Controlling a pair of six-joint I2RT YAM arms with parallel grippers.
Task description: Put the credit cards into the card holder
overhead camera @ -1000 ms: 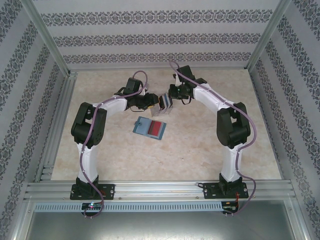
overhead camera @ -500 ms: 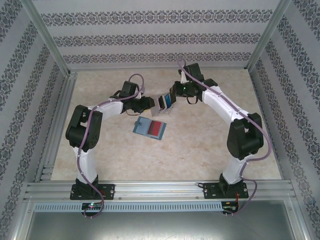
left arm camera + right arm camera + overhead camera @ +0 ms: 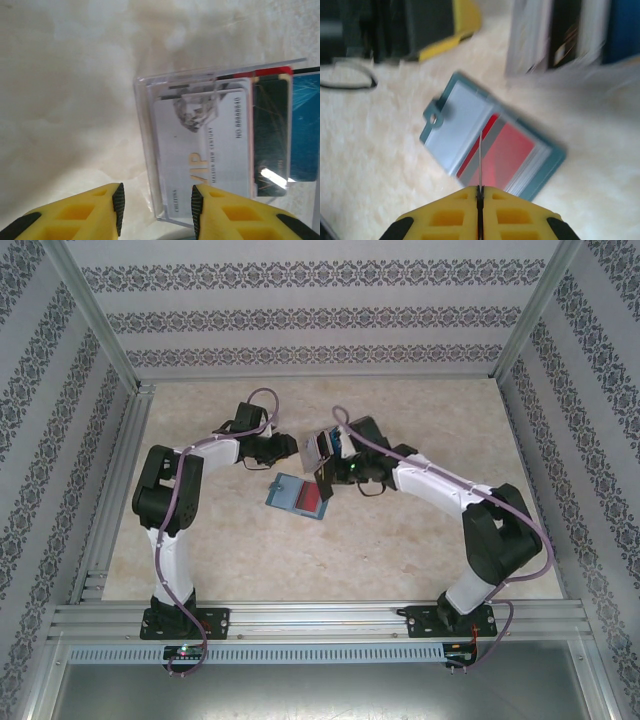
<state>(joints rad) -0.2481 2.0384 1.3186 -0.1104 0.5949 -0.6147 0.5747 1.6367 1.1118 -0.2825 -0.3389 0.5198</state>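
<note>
The card holder (image 3: 297,495) is seen lying open and flat on the table (image 3: 420,550), a little left of centre in the top view, between the two arms and just below the clear stand (image 3: 322,447). In the right wrist view the card holder (image 3: 490,145) is laid diagonally across the middle of the frame, its teal border around paler inner pockets. A red card (image 3: 506,156) is seated in the pocket toward the lower right.

The right gripper (image 3: 480,189) is shown at the bottom edge of that view with its yellow fingers pressed together on a thin card (image 3: 480,160). This card is seen edge-on as a fine line standing above the open card holder, and its colour cannot be told. In the top view the right gripper (image 3: 330,478) is placed just right of the card holder's upper right corner.

The left gripper (image 3: 157,207) is seen at the bottom of the left wrist view with its fingers spread. The near lower corner of the clear stand (image 3: 145,150) is found between them. A gap is visible beside the left pad, while contact at the right pad cannot be told. Inside the stand, a pale card (image 3: 205,150) marked VIP is held in front, a black card (image 3: 270,135) beside it to the right, and a blue card (image 3: 305,125) at the right edge. In the top view the left gripper (image 3: 287,447) is set just left of the stand.
</note>
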